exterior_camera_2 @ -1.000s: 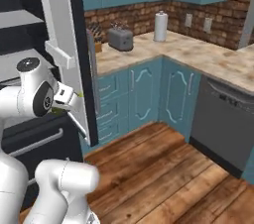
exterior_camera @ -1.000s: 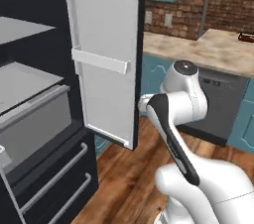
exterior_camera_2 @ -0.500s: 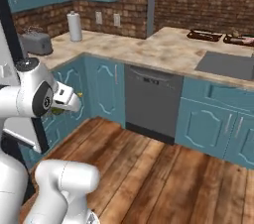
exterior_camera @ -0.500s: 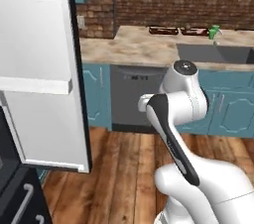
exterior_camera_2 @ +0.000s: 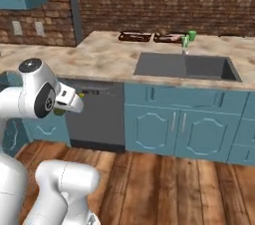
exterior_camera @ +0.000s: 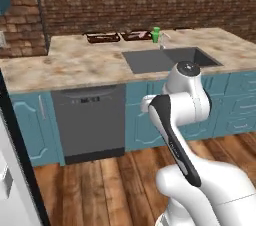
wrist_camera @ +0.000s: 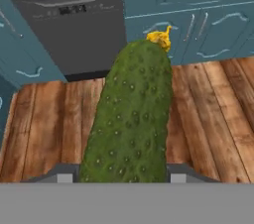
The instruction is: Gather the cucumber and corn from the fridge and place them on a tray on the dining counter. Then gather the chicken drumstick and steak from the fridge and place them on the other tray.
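— Cucumber [wrist_camera: 131, 119] first: where do we have it?

— In the claw [wrist_camera: 119, 173]. In the hand view it juts straight out from between the two dark fingertips [wrist_camera: 62, 174], with its yellow-tipped end pointing away from us, so we are clenched on the cucumber at its near end.

— Why hold it lengthwise like that?

— We judge that gripping across the narrow width lets the jaws seat on both flanks, and the long body rides out ahead of the hand, clear of the arm.

— And where does that put it against the dishwasher [exterior_camera: 90, 120]?

— In front of it and above the wooden floor [wrist_camera: 44, 129], well apart from the door. In the right base view the claw sits tucked close beside the arm's upper joint, level with the dishwasher's top.

— Probably carried tight to keep it steady while the base drives. The trays?

— Two dark trays [exterior_camera_2: 134, 36] lie beyond the dishwasher on the beige worktop [exterior_camera_2: 99, 59], behind the sink [exterior_camera_2: 187, 65] and beside a green cup [exterior_camera_2: 191, 35]. A pink piece of meat already lies on the right-hand tray.
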Tool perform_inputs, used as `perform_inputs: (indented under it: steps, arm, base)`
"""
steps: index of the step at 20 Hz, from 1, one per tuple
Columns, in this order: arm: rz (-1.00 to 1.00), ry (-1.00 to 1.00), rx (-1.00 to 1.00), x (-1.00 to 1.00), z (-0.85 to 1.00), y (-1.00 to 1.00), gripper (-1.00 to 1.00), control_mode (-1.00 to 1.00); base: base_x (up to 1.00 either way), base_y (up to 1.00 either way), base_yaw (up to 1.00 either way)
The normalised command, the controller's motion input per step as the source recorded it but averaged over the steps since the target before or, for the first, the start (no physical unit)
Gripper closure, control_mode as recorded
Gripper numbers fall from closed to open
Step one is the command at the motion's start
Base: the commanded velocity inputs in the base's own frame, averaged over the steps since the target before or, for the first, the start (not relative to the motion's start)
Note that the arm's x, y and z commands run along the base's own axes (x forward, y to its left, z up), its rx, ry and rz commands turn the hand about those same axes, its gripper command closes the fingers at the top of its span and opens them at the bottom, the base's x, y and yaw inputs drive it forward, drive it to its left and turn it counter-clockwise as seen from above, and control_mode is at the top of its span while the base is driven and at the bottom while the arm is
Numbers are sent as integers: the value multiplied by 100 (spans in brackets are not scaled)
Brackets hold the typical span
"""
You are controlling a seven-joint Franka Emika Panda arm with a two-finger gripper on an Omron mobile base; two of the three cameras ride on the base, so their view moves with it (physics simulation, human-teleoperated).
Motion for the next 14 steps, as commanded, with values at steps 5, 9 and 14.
perform_inputs:
  steps: [5, 9, 14]
  arm:
    - [0, 0, 0, 0, 0, 0, 100, 100]
    - [0, 0, 0, 0, 0, 0, 100, 100]
    - [0, 0, 0, 0, 0, 0, 100, 100]
  base:
    - [48, 0, -73]
    - [42, 0, -72]
    - [69, -17, -60]
